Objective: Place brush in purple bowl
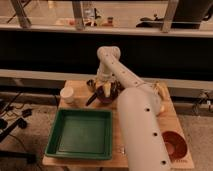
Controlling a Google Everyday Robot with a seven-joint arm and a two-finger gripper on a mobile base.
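While the brush (92, 99) slants with its dark handle pointing down toward the near left, its upper end meets the left edge of the purple bowl (114, 96). Whether that end lies inside the bowl or only against its rim cannot be told. The bowl stands on the far part of the wooden surface (170, 117), about midway across it.

Directly over the bowl's left half hangs the end effector (102, 88), right at the top of the brush. Whether it is gripping the brush, closed or spread apart cannot be told. Some pale yellowish bits show at that spot, too blurred to name.

From the end effector the white arm (125, 82) rises to a rounded joint at the far side. It then sweeps toward the near right as a thick perforated tube that covers much of the surface's right half.

Left of the bowl, just beyond the brush handle's lower tip, a white cup (67, 95) stands upright. Nearer, on the left half of the surface, sits a square green tray (82, 132), only a small gap from the bowl. On the near right corner rests a reddish-brown bowl (175, 145), partly hidden by the arm. A yellowish object (161, 91) lies at the far right edge.
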